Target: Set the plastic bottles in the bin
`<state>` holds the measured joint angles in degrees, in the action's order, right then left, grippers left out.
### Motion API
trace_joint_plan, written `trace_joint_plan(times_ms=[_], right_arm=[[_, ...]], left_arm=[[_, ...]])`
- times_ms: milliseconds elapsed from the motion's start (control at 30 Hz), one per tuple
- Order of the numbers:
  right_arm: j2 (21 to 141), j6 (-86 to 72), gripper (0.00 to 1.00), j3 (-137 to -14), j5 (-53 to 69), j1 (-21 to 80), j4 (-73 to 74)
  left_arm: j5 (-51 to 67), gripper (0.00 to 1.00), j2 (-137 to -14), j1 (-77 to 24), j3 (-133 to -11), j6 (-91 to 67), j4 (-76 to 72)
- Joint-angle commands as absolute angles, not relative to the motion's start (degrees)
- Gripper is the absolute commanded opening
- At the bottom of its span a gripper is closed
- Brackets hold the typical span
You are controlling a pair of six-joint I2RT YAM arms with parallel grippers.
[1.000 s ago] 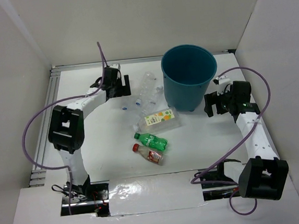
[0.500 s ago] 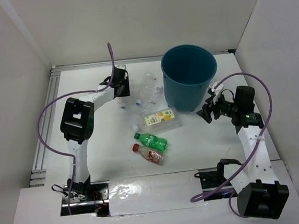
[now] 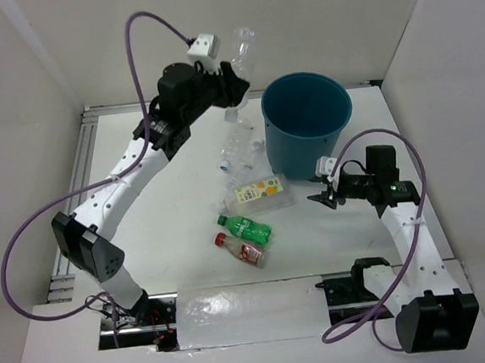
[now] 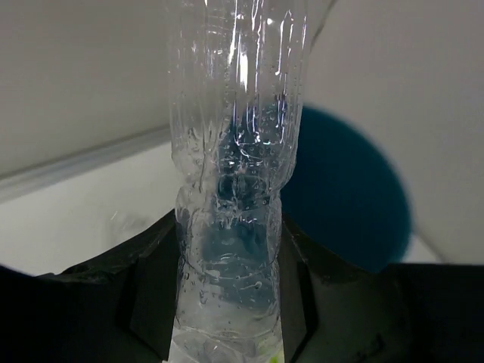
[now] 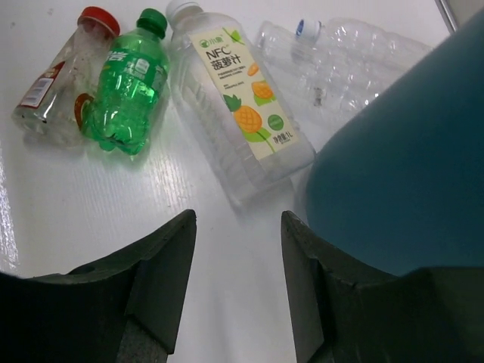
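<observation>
My left gripper (image 3: 231,80) is raised high, left of the teal bin (image 3: 308,125), and is shut on a clear plastic bottle (image 3: 243,47). In the left wrist view this bottle (image 4: 231,151) stands squeezed between both fingers (image 4: 155,291), with the bin (image 4: 352,200) behind it. Another clear bottle (image 3: 238,146) lies on the table beside the bin. In front of it lie an orange-labelled bottle (image 3: 261,194), a green bottle (image 3: 245,228) and a red-capped bottle (image 3: 242,252). My right gripper (image 3: 323,198) hangs open and empty near the bin's base, facing the orange-labelled bottle (image 5: 242,113).
White walls close in the white table on three sides. A metal rail (image 3: 76,175) runs along the left edge. The bin's wall (image 5: 408,174) stands right next to my right gripper's right finger. Purple cables loop over both arms.
The left gripper closed on a clear bottle at the back left and lifted it high toward the bin. The right gripper moved left toward the bottles and its jaws narrowed.
</observation>
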<state>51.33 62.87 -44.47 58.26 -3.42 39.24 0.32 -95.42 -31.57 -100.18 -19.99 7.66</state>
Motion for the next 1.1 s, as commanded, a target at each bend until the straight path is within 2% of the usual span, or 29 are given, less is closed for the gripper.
trace_joint_plan(times_ms=[0, 100, 233, 267, 400, 533, 667, 800, 833, 900, 933, 1033, 1067], right_arm=[[51.33, 67.06, 0.56, -44.47, 58.19, -0.1, 40.26], [50.81, 63.38, 0.58, -42.99, 52.49, 3.5, 35.26], [50.8, 61.79, 0.74, -42.36, 46.15, 8.07, 33.22], [51.32, 61.79, 0.76, -42.97, 44.84, 8.87, 33.22], [51.94, 62.31, 0.8, -42.98, 37.72, 14.66, 28.4], [56.33, 62.31, 0.81, -42.98, 28.76, 24.75, 22.86], [61.69, 62.31, 0.82, -42.98, 24.18, 30.48, 17.5], [67.14, 63.81, 0.86, -44.2, 19.61, 33.57, 13.54], [69.58, 64.42, 0.87, -45.6, 19.08, 34.1, 13.54], [73.1, 65.82, 0.91, -47.19, 19.07, 34.1, 14.06], [74.17, 65.83, 0.92, -48.68, 19.07, 34.1, 14.06], [78.12, 68.02, 0.97, -49.92, 19.08, 34.62, 14.16], [78.13, 69.25, 0.97, -50.53, 19.07, 34.63, 14.15]], left_arm=[[5.89, 0.11, -100.35, -33.57, -108.94, -23.2, 1.5], [4.32, 0.09, -108.61, -36.73, -118.34, -23.82, -0.61], [0.53, 0.24, -118.2, -39.37, -127.33, -23.82, 1.31], [-0.08, 0.39, -119.0, -40.07, -127.35, -23.82, 0.54], [-1.41, 0.78, -121.19, -40.61, -125.68, -25.58, -0.97], [-2.02, 0.98, -121.9, -40.61, -126.82, -26.1, -0.44], [-1.5, 1.0, -120.59, -40.61, -128.93, -24.79, 1.22], [-3.51, 1.0, -112.79, -40.61, -124.3, -21.63, 1.76], [-6.13, 1.0, -107.54, -40.61, -121.93, -20.14, 2.37], [-10.08, 1.0, -101.11, -40.61, -111.84, -19.6, 2.37], [-11.24, 1.0, -93.85, -40.61, -107.53, -19.6, 2.37], [-14.74, 1.0, -78.82, -38.85, -83.5, -20.9, 1.14], [-14.77, 1.0, -75.36, -38.85, -79.23, -21.61, 1.14]])
